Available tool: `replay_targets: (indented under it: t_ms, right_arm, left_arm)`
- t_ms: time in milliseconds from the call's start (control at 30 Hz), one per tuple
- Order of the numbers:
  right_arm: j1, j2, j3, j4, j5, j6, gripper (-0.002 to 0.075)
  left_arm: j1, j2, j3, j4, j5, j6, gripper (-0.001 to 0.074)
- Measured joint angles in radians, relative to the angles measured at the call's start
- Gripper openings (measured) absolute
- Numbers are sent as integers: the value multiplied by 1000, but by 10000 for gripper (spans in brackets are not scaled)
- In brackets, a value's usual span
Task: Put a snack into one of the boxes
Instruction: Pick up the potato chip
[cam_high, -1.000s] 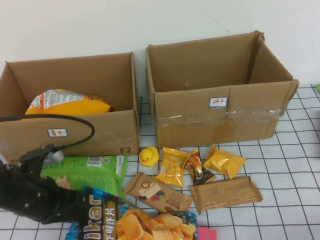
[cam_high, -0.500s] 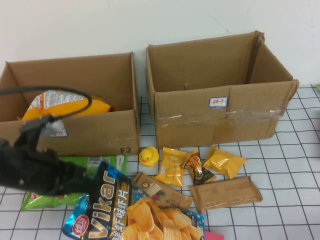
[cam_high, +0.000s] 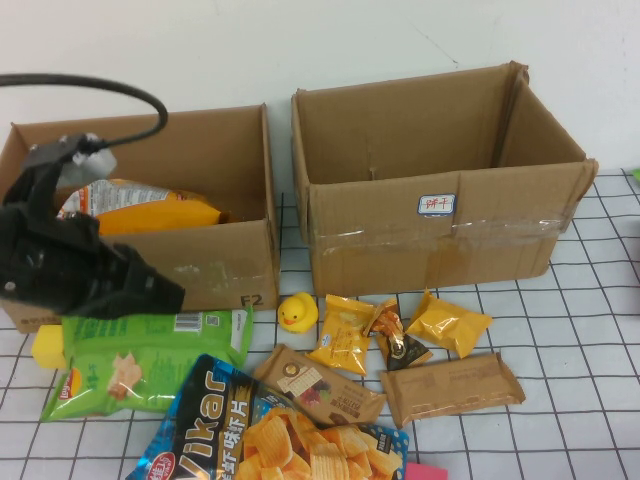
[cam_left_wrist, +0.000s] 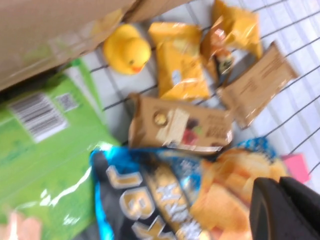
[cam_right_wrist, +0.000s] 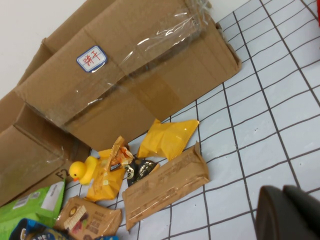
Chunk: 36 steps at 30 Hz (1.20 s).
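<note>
My left gripper (cam_high: 172, 296) hangs in front of the left box (cam_high: 200, 265), above a green snack bag (cam_high: 140, 350). Its jaws are shut and empty in the left wrist view (cam_left_wrist: 281, 186). A blue Vikar chips bag (cam_high: 270, 435) lies on the table at the near edge, apart from the gripper; it also shows in the left wrist view (cam_left_wrist: 165, 200). A yellow chips bag (cam_high: 150, 212) lies inside the left box. The right box (cam_high: 430, 240) looks empty. My right gripper (cam_right_wrist: 282, 192) is shut and empty over the gridded table, out of the high view.
In front of the boxes lie a rubber duck (cam_high: 293, 312), two yellow packets (cam_high: 342, 333) (cam_high: 448, 322), a dark candy packet (cam_high: 400, 340), a brown bar (cam_high: 315, 385) and a brown packet (cam_high: 450, 388). A pink object (cam_high: 418, 470) sits at the near edge.
My left arm has risen from the near edge to the front of the left box. The Vikar bag tilted up half a second ago and now lies lower on the table.
</note>
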Motion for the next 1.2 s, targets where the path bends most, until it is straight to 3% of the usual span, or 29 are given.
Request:
replay_targets:
  t_ms: [133,233,600,700,833,1033,1200]
  right_arm:
    - [0,0,0,0,0,0,-1]
    - [0,0,0,0,1,0,-1]
    - [0,0,0,0,2,0,-1]
    - [0,0,0,0,2,-4,-1]
    - [0,0,0,0,2,-4,-1]
    - [0,0,0,0,1,-20,-1]
    - [0,0,0,0,-5,-36,-1]
  left_arm:
    - [-28,0,-4,125,26,-30,0]
    - [-111,0,-5,256,56,-55,0]
    - [-657,-59,12,801,170,-194,-1]
    - [-788,-139,79,884,86,-253,-1]
    - [-960,-262,250,1037,-157,-445,-1]
    - [-1055,-327,459,1422,-383,-882,0]
    - [-1057,-286,492,1501,-425,-1013,33]
